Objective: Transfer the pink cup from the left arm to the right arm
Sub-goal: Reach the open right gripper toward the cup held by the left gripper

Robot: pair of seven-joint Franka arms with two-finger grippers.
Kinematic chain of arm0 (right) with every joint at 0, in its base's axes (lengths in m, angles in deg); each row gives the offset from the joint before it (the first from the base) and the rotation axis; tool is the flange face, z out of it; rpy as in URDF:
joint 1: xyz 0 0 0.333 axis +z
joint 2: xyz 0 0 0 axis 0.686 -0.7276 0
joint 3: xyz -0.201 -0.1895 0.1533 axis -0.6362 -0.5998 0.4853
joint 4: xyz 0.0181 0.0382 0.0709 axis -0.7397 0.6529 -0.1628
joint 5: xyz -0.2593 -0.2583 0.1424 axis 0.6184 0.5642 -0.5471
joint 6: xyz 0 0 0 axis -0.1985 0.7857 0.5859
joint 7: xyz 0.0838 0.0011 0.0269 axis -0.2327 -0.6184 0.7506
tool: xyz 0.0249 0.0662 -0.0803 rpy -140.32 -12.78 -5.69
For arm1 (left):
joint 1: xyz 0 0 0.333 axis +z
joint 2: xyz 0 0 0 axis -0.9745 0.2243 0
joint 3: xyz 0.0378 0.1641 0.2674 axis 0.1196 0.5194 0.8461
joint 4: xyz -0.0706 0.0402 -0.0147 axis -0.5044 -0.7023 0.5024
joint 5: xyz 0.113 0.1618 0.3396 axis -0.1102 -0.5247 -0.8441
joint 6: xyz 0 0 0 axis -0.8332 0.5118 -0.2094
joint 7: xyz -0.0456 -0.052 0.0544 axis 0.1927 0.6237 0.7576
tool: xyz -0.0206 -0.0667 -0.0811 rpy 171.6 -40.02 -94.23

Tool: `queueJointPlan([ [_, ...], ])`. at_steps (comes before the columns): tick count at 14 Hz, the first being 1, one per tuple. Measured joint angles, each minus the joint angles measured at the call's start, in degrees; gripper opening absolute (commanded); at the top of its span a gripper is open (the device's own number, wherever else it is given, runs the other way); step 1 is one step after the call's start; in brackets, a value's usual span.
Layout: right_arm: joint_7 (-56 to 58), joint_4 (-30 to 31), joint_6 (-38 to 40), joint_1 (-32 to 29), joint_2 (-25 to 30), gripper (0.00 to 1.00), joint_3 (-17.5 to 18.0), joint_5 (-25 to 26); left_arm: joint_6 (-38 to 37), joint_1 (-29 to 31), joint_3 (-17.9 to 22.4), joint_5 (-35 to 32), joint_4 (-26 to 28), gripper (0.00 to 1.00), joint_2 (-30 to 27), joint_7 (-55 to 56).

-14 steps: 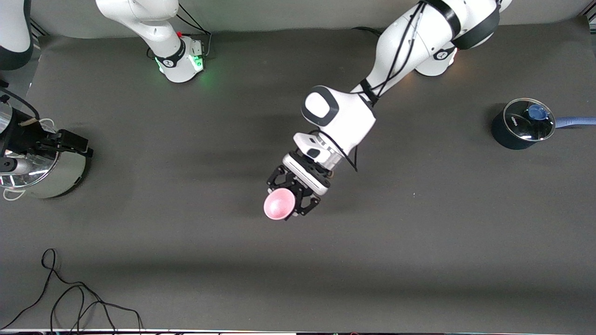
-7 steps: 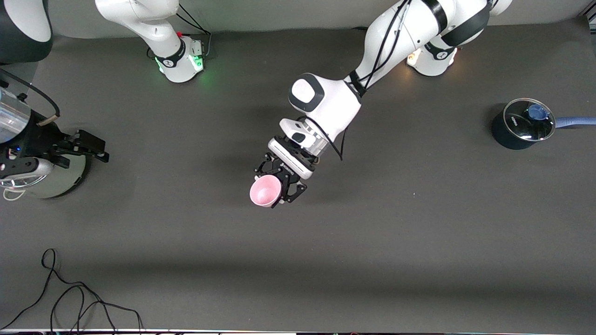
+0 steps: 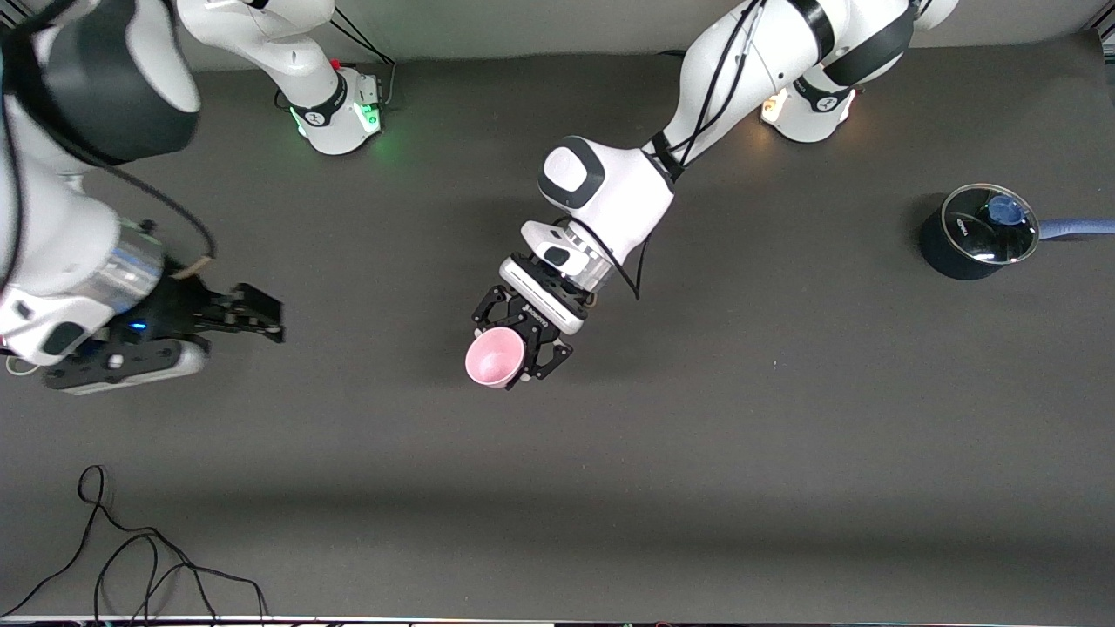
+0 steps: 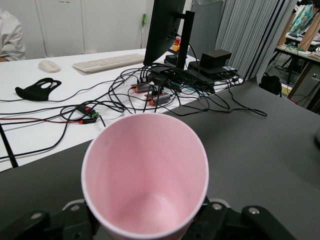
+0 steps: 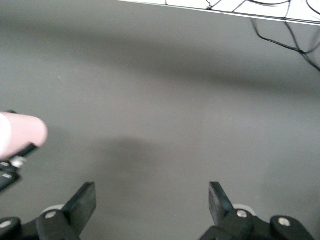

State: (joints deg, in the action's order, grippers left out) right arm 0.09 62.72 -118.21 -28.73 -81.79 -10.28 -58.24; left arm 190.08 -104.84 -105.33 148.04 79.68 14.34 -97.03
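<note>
We see the left claw (image 3: 514, 348) near the centre of the front frame, clamped on the pink cup (image 3: 495, 358) and holding it up over the middle of the tabletop (image 3: 784, 453), its open mouth tilted toward the camera. The right claw (image 3: 253, 313) hangs at the frame's left-centre edge, jaws spread wide and empty, pointed down at the bare tabletop, well apart from the cup. We judge the handover to be in its approach step: next, the right claw must reach the cup's free wall and close before the left lets go.
</note>
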Motion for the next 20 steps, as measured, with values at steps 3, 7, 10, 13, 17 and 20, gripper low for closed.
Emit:
queueJointPlan([
  [3,-5.8,-3.1,0.0,3.5,-1.7,1.00,0.0,0.0,0.0,-4.5,4.1,0.1,-0.7,0.00,0.1,0.3],
  [7,-13.2,-3.6,-2.3,6.9,-2.7,1.00,0.0,0.1,0.1,-7.5,6.2,0.2,-1.2,0.00,0.1,2.1],
  [10,-14.3,-3.6,-2.7,8.5,-3.4,1.00,0.0,0.2,0.1,-8.3,7.2,0.2,-1.4,0.00,0.1,2.6],
  [13,-14.6,-3.6,-2.6,9.0,-3.8,1.00,0.0,0.2,0.1,-8.5,7.4,0.2,-1.4,0.00,0.1,2.8],
  [17,-15.3,-2.0,-2.5,9.1,-4.5,1.00,0.4,0.1,0.3,-8.9,7.6,0.3,-1.4,0.00,0.1,4.1],
  [20,-17.4,-1.4,-2.5,9.2,-5.3,1.00,1.6,0.1,0.8,-9.4,8.0,0.3,-1.4,0.00,0.1,4.3],
])
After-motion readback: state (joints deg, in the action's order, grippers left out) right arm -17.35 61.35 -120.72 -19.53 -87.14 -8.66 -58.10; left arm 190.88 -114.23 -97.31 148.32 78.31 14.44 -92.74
